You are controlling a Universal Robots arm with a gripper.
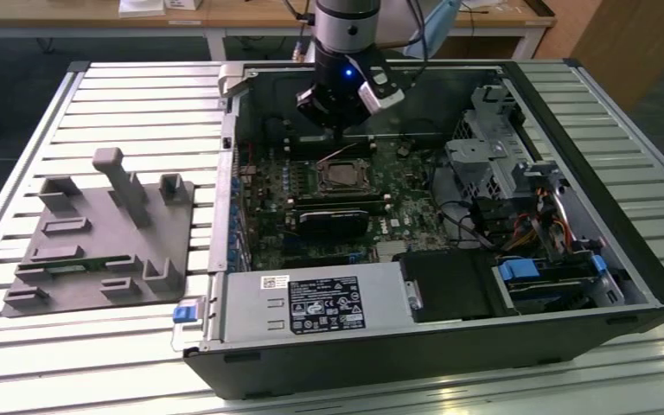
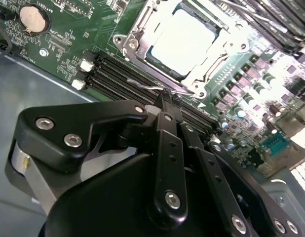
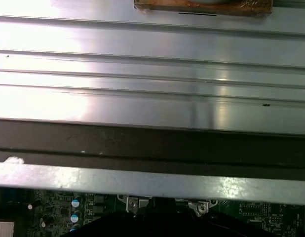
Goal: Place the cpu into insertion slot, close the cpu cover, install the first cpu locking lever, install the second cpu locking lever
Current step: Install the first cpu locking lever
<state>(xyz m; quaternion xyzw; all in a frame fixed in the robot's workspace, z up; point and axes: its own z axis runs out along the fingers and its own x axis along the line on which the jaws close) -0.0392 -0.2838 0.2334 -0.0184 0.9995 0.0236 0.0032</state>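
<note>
The cpu [image 2: 184, 42] lies in the insertion slot [image 1: 338, 177], and the cpu cover [image 2: 199, 79] is folded flat over it, so the chip is framed. The tool [image 2: 166, 96] is closed, its tips touching the thin wire locking lever [image 2: 147, 85]. I cannot tell if it really pinches the lever. The black memory slots [image 2: 118, 74] lie just beside the lever, which leaves little room there.

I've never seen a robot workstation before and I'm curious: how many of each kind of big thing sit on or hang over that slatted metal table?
Open computer case: 1
Grey moulded tray: 1
Robot arm with end effector: 1
Total: 3
</note>
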